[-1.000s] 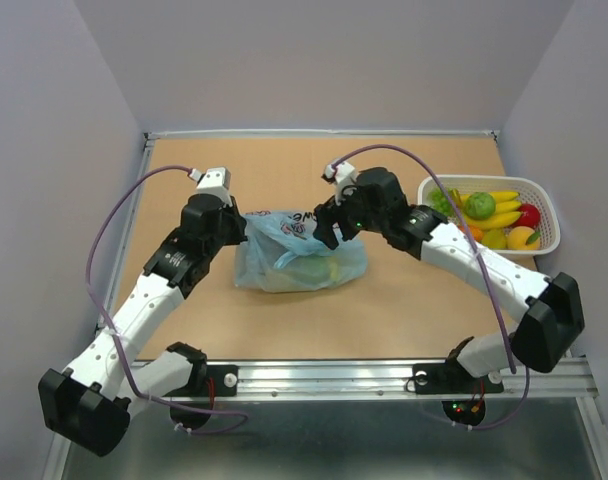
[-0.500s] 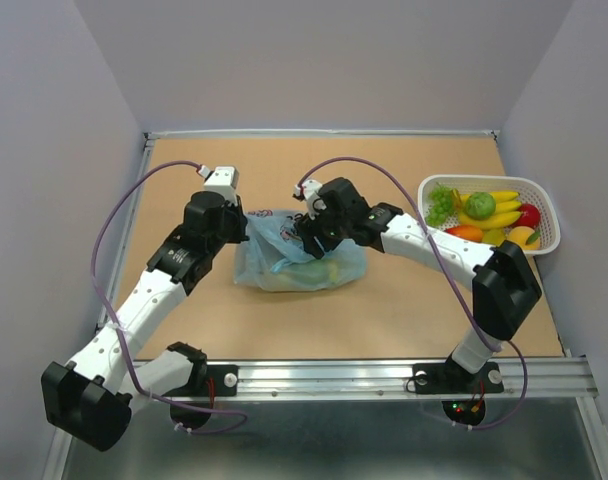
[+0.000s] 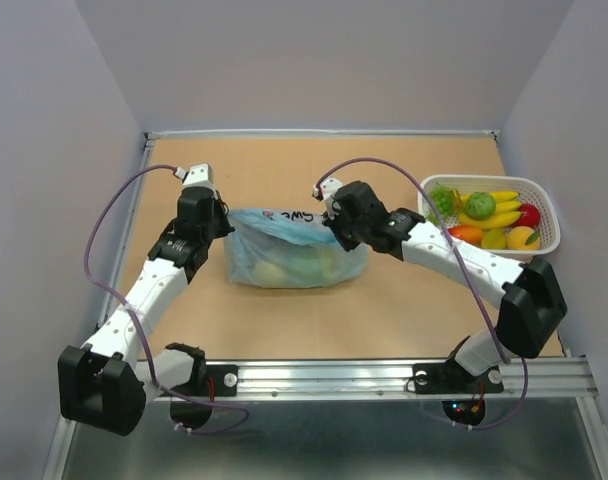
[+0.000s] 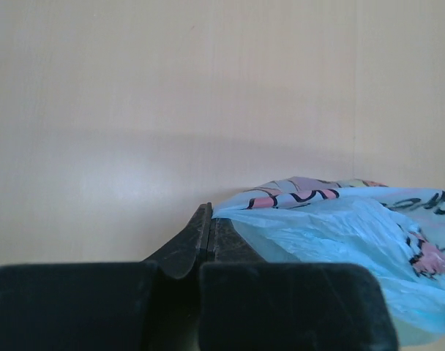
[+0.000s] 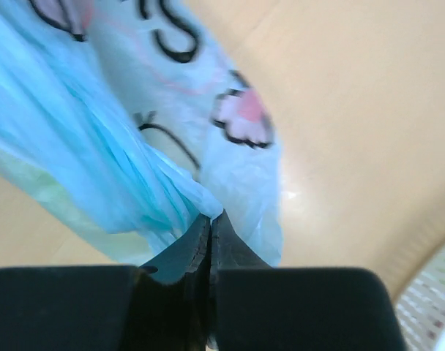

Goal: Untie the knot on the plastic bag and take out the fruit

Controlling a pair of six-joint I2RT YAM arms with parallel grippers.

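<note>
The thin, translucent light blue plastic bag with pink-and-dark cartoon prints (image 3: 296, 255) lies on the tan table surface (image 3: 404, 305), about midway between left and right and between the near and far edges. It is stretched sideways between the two arms.

The left gripper (image 3: 224, 222) sits at the bag's far left corner. In the left wrist view its black fingers (image 4: 184, 252) are pressed together, pinching the very edge of the plastic bag (image 4: 339, 219) at their tips, and the rest of the film spreads off to the right.

The right gripper (image 3: 333, 228) is at the bag's far right corner. In the right wrist view the jaws meet on a gathered, pleated fold of the plastic bag (image 5: 135, 153), which fans away from the fingertips (image 5: 184, 248).

Through the film show a pale yellow rounded fruit (image 3: 272, 271) and a greenish fruit (image 3: 311, 264), both inside the bag and nearer than the grippers.

Well to the right, by the far right edge, stands a white slotted plastic basket (image 3: 544, 243) that holds a round green fruit (image 3: 481, 205) and yellow bananas (image 3: 500, 215), among other fruits.
</note>
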